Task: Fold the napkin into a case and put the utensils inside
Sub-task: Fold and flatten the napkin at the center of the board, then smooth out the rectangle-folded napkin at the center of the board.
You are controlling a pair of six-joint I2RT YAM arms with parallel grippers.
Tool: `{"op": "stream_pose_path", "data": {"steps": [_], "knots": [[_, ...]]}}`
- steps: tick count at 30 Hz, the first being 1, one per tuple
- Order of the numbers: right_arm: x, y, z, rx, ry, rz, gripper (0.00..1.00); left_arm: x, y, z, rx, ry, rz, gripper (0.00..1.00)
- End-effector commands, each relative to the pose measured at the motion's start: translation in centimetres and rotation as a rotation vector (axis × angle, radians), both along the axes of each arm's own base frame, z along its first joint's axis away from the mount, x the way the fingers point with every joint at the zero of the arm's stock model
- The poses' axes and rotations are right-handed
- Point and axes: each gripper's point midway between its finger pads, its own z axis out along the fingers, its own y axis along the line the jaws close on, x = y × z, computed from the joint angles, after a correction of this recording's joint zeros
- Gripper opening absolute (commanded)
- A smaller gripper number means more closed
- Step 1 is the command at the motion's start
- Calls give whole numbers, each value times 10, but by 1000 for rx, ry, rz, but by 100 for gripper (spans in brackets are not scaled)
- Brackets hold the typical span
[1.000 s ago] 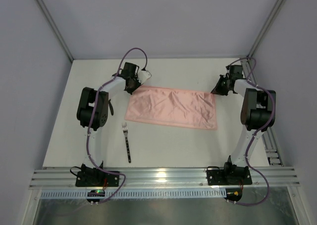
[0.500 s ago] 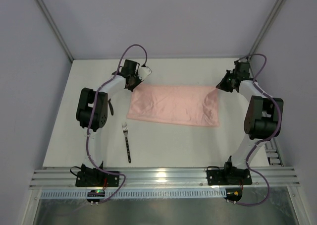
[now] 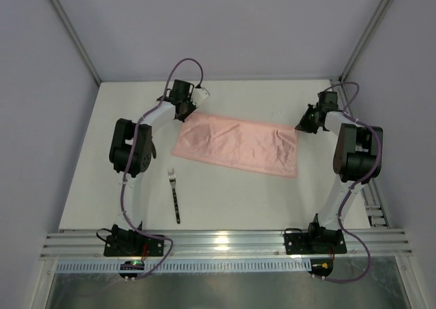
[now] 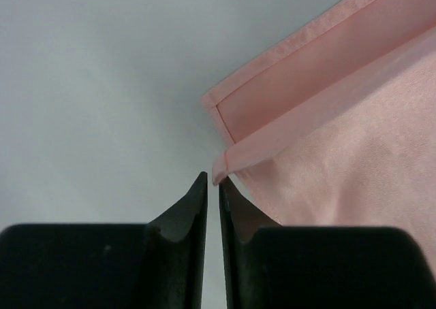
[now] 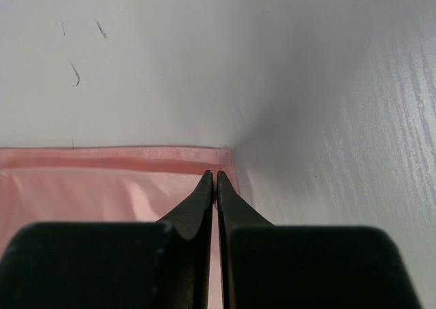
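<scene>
Pink napkin, right end effector clenched on its corner; left end effector, state unclear

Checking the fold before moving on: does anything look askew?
Yes. The folded napkin lies slanted on the table, and at its far left corner the top layer stops short of the bottom layer, leaving a strip uncovered.

Fork near-left of napkin
</scene>
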Motion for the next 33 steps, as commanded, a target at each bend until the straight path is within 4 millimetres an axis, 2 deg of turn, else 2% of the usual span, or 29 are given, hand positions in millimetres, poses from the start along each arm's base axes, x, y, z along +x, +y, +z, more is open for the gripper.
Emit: {"op": "stream_pose_path", "data": {"steps": [1,2,3,5,6,8,9,11,12,14,15,16,17,18,19,20,21,22,24,25,26,29,32,33], "knots": [[24,-15,17,-32,-74,-24,4,20,12,9,30,-69,66,15],[25,-12,18,-18,-77,-10,7,22,14,7,42,-73,79,32],[25,-12,17,-17,-75,-6,16,23,16,7,38,-80,94,40],[27,-14,22,-26,-81,-13,24,25,18,13,39,-97,112,53],[27,-19,24,-51,-81,-29,34,26,18,17,32,-107,120,56],[25,-27,36,-98,-80,-48,44,25,18,27,13,-122,136,59],[22,-32,40,-126,-67,-59,50,25,18,41,0,-143,141,59],[21,-34,59,-150,-91,-64,53,18,18,50,-19,-142,158,60],[18,-33,65,-166,-93,-62,54,14,19,70,-39,-166,161,60],[7,-36,84,-252,-97,-84,55,-6,18,70,-68,-124,162,60],[2,-26,88,-290,-94,-72,55,-16,18,72,-83,-105,154,60],[-12,-25,83,-339,-62,-84,55,-28,12,88,-129,-103,122,58],[-20,-15,98,-352,-95,-76,55,-43,11,84,-146,-58,117,53],[-26,-4,97,-357,-102,-60,55,-64,11,69,-152,4,108,50],[-42,33,83,-348,-86,30,54,-78,3,73,-191,30,75,45],[-50,50,89,-327,-113,57,48,-93,4,63,-180,84,75,42],[-56,66,88,-304,-129,81,42,-109,5,48,-162,137,71,38],[-75,97,71,-257,-108,160,27,-119,2,43,-153,162,58,34],[-82,133,79,-136,-179,189,16,-138,3,23,-132,226,57,32],[-96,145,63,-99,-158,217,12,-141,3,19,-131,235,57,31],[-108,171,61,-37,-151,263,4,-144,3,13,-135,248,67,31],[-127,201,43,9,-130,331,4,-149,5,-5,-127,283,82,31],[-139,208,16,33,-67,337,4,-145,8,-18,-108,279,103,31],[-145,204,0,24,-18,321,4,-139,15,-26,-65,262,133,30]]}}
